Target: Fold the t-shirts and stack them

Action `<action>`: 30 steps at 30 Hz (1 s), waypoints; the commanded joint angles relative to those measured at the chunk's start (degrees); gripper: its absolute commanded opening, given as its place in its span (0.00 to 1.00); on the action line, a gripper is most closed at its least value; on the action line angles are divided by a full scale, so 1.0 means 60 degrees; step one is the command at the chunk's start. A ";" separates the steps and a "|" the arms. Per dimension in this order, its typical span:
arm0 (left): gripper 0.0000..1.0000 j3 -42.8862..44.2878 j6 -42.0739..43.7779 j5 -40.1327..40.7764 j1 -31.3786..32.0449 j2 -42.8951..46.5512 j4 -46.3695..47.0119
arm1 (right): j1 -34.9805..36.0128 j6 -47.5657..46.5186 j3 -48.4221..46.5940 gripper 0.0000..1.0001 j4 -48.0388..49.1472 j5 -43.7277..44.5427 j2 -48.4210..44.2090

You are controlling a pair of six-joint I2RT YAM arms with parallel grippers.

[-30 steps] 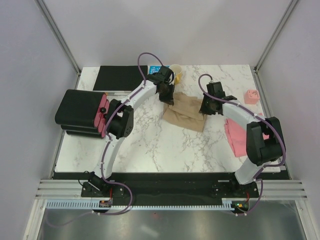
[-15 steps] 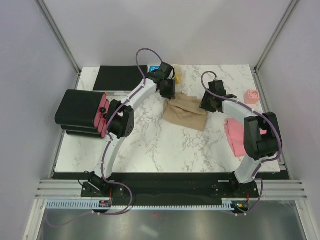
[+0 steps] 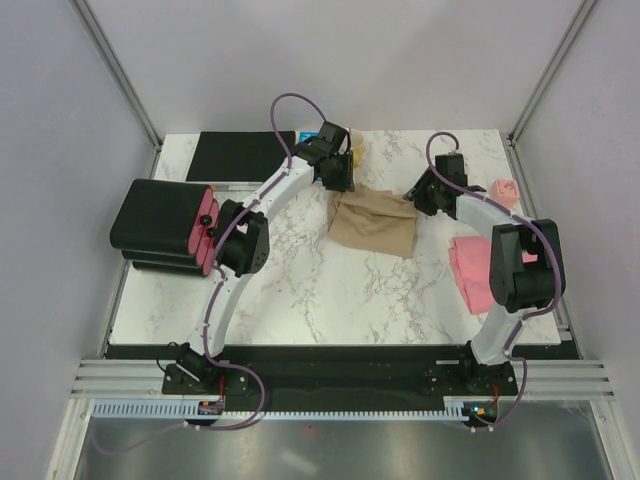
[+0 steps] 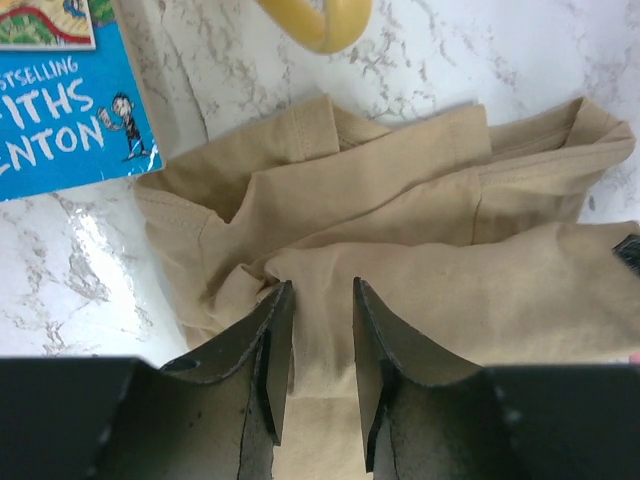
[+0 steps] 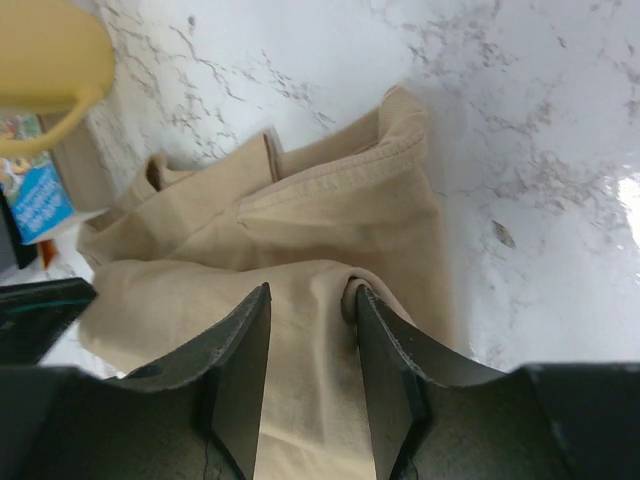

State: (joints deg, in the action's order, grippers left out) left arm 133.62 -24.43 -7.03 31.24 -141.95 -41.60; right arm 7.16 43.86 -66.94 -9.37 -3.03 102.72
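Cloth at rest: the tan t-shirt (image 3: 373, 222) lies doubled over near the middle of the table's (image 3: 300, 290) far edge. The left gripper (image 4: 320, 290) and right gripper (image 5: 310, 295) hang above its two far corners, fingers spread over the fabric and pinching nothing, seemingly to let the fold settle flat. The pink t-shirt (image 3: 468, 270) lies folded flat by the right edge, probably next for stacking.

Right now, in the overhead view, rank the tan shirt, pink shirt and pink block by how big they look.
1. Tan shirt: the biggest patch.
2. Pink shirt: looks smaller, but the right arm covers part of it, so its place against the tan one is unsure.
3. Pink block: clearly the smallest.
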 commanded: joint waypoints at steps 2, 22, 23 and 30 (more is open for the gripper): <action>0.38 -0.1042 -0.0047 0.0350 0.0022 0.1054 0.0386 | -0.0021 0.0616 -0.1044 0.47 0.0902 -0.0535 0.0326; 0.40 -0.3783 0.0892 -0.0263 0.0095 0.3663 0.1338 | 0.0080 -0.1258 -0.1854 0.48 -0.0870 -0.1869 -0.0507; 0.39 -0.3944 0.0950 -0.0496 0.0197 0.3707 0.1367 | 0.0284 -0.1608 -0.1692 0.48 -0.1059 -0.1782 -0.0639; 0.12 -0.4429 0.1024 -0.1099 0.0593 0.3356 0.1485 | 0.0974 -0.2108 -0.0856 0.42 -0.1339 -0.1693 -0.0670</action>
State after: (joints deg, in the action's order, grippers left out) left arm 107.37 -20.75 -9.74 33.06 -121.73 -34.30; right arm 11.20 35.14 -74.00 -15.14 -12.32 99.00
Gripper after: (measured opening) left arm 0.167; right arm 0.451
